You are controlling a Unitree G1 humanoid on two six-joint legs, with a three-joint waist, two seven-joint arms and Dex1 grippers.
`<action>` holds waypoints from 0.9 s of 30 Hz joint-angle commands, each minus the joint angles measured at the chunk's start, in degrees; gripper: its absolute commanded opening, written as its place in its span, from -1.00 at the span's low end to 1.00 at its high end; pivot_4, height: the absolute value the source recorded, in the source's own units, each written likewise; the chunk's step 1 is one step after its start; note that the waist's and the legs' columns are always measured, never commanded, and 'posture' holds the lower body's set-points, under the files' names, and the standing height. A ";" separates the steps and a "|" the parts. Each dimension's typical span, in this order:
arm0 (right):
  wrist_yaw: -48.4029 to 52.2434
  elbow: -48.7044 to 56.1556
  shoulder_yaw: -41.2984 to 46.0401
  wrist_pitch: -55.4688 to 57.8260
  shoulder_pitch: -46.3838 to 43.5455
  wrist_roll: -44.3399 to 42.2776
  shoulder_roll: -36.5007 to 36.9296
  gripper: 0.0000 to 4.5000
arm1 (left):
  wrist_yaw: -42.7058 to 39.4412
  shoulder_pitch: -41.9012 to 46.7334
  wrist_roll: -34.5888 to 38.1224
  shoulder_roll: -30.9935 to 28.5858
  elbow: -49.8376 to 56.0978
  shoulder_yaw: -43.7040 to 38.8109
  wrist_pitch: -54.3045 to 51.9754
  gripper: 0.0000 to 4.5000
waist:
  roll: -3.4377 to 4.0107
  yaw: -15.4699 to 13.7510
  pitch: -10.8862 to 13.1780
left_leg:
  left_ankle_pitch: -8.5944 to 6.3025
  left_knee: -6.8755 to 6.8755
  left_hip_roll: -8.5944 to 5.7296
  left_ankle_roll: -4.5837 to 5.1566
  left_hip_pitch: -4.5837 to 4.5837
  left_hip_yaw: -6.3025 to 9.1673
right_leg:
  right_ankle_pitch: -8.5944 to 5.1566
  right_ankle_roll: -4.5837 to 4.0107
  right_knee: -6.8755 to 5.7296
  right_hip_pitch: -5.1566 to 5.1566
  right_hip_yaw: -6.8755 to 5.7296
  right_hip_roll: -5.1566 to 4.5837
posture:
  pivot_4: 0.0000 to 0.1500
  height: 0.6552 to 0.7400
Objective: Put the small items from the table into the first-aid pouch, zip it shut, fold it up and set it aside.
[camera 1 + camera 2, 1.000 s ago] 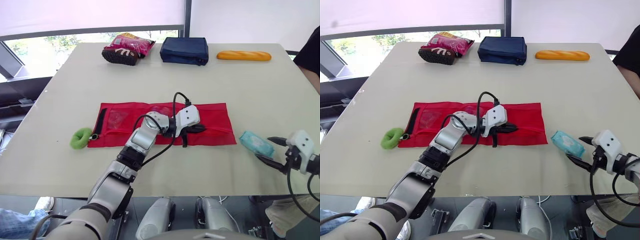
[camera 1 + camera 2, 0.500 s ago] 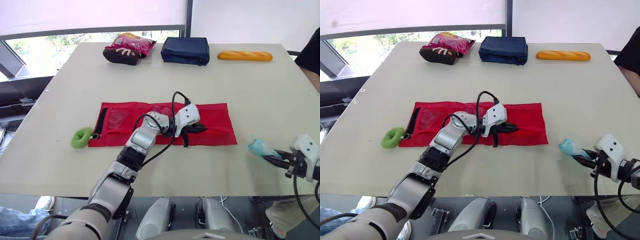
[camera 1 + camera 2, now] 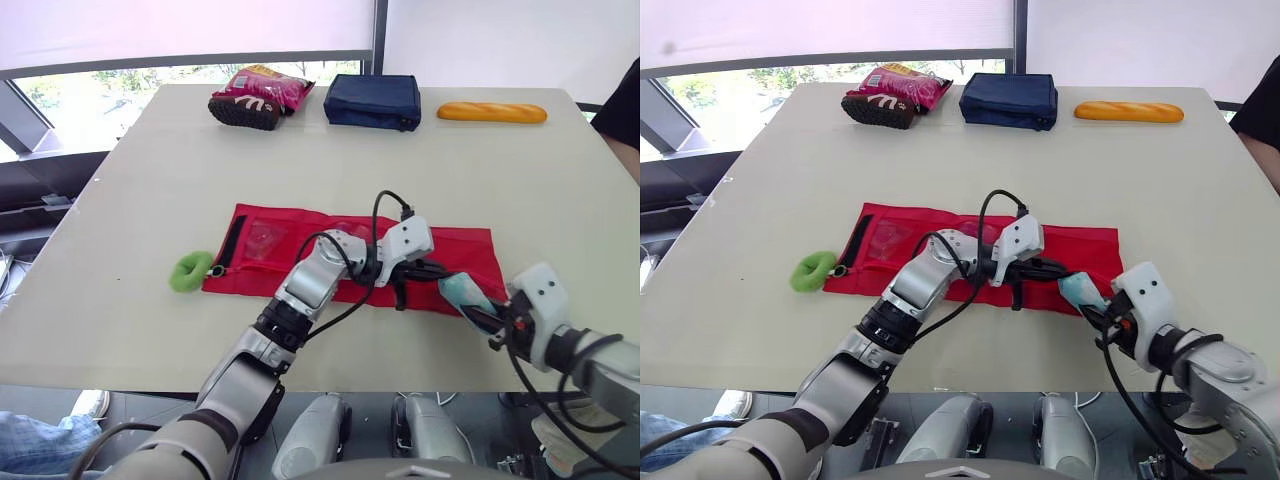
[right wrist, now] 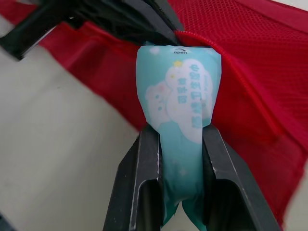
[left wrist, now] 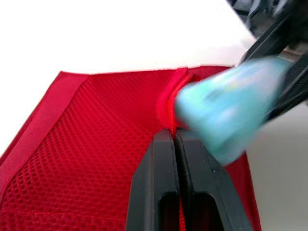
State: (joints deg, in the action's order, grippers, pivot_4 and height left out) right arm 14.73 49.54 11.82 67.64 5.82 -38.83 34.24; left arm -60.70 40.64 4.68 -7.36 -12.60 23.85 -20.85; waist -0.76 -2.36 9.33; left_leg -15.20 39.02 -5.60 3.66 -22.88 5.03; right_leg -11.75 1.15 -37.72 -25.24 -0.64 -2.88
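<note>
I see beige table [image 3: 150,180]: red first-aid pouch [image 3: 290,250] spread flat at centre; green ring [image 3: 189,271] just beside its 9 o'clock end; far edge: snack bag [image 3: 255,95] at 11, navy case [image 3: 372,101] at 12, bread loaf [image 3: 492,113] at 1.

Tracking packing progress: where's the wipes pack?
Eye views: the wipes pack is in the right hand at the red pouch's right end, beside the left hand.

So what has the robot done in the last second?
The right gripper closed on the teal tissue pack, which lay right of the red pouch, and carried it left to the pouch's opening. The left gripper stayed pinched shut on the pouch's edge there. The green ring shifted a little right with the pouch.
</note>
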 commanded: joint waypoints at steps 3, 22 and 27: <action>-8.28 0.10 -3.47 5.10 -3.22 3.92 -4.54 -0.86 | -0.26 0.17 1.21 1.71 4.45 1.96 -0.51 -1.00 | 0.04 0.00 -0.02 | 0.00 0.00 -0.02 0.01 -0.01 -0.01 | 0.01 0.00 0.01 0.00 0.01 0.00 | 1.00 0.99; -23.15 -7.90 -8.19 -1.79 -11.18 18.67 -26.76 -0.16 | 0.24 -2.10 0.44 2.49 5.67 4.37 -0.33 -1.00 | 0.18 1.46 -0.09 | 0.02 -0.03 -0.05 -0.02 0.08 -0.04 | 0.01 -0.02 -0.16 -0.09 0.09 0.07 | 1.00 0.99; -13.01 0.50 -6.15 -0.92 -4.48 13.48 -19.89 0.35 | 2.71 -1.39 -0.99 2.20 1.20 2.70 1.86 -1.00 | 0.26 1.39 -0.13 | 0.01 -0.05 -0.08 -0.01 0.07 -0.03 | 0.01 -0.01 -0.14 -0.08 0.10 0.06 | 1.00 0.99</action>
State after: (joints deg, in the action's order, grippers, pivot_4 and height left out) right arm -2.66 43.84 4.88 67.46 0.14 -22.07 12.92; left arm -58.91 38.46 4.10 -5.61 -10.19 26.53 -20.25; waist -0.50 -0.97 9.20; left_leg -15.19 38.97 -5.68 3.65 -22.81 5.00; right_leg -11.74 1.14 -37.85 -25.32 -0.55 -2.82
